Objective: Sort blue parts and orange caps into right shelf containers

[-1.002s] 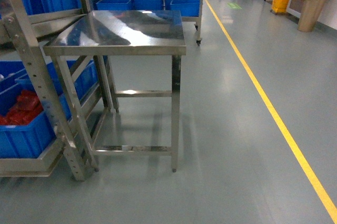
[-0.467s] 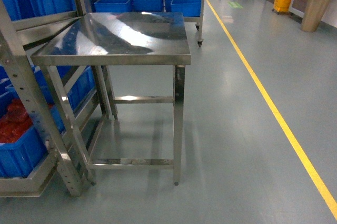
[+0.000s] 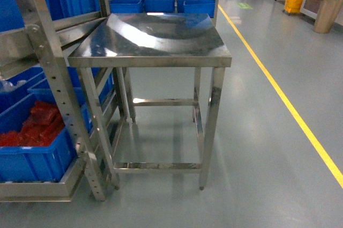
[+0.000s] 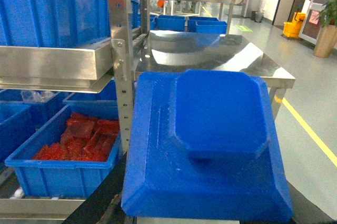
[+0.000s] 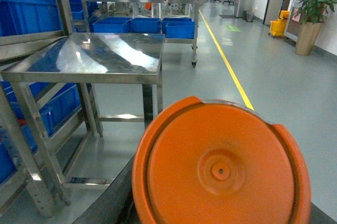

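Left load: flat bright-blue moulded plastic part (image 4: pixel 210 145), bevelled edges w/ raised octagon-ish boss, fills left wrist view; carried at the wrist.
Right load: round orange plastic cap (image 5: pixel 221 168), glossy, ringed face w/ centre dimple, fills right wrist view.
Grippers: both part-open, closed on their loads. Head view shows no arms.
Targets: large deep bright-blue ribbed crates (image 3: pixel 32 147) on the steel shelf rack (image 3: pixel 53 78), low at left of head view; one holds red pieces (image 3: pixel 37 126). More blue crates on the far rack (image 3: pixel 161 4).
Key relation: rack lies left & ahead of the base, so left arm is nearer; the orange cap's arm sits on the far side, w/ the bare stainless table (image 3: pixel 155 37) between it & the rack.
Which crate takes which: can't tell.
Surfaces: brushed steel tabletop, reflective; perforated rack uprights; smooth grey floor (image 3: pixel 257 147) w/ yellow line (image 3: pixel 278 91).
Judgement: prob. still approaching; next needs base closer to the rack.
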Motion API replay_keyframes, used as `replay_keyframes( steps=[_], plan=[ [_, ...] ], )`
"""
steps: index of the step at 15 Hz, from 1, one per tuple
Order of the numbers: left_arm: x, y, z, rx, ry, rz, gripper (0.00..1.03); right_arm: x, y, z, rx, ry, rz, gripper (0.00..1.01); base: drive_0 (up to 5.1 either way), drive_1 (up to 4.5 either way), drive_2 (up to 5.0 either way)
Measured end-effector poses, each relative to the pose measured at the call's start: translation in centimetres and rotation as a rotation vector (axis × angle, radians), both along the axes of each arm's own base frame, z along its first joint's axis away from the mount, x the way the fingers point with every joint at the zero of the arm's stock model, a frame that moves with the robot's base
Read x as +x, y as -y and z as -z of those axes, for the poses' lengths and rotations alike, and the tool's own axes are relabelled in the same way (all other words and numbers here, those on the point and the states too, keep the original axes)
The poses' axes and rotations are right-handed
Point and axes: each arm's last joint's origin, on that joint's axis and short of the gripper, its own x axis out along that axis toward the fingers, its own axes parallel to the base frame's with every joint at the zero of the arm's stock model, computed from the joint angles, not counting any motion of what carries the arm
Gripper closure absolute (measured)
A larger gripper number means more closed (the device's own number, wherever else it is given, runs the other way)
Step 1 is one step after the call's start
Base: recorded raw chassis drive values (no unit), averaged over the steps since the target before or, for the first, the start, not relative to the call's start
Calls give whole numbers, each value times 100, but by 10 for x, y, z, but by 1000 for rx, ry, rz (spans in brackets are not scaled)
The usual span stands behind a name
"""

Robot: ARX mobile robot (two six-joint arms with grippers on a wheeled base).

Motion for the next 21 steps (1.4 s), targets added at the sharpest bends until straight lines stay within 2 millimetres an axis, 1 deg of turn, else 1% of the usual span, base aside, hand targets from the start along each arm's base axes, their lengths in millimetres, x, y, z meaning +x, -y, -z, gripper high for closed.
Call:
replay_keyframes(
  steps=[21],
  plan=[
    [0, 0, 0, 0, 2, 0, 59, 0, 0, 0, 0, -3, 1, 57, -501, 245, 245]
  ],
)
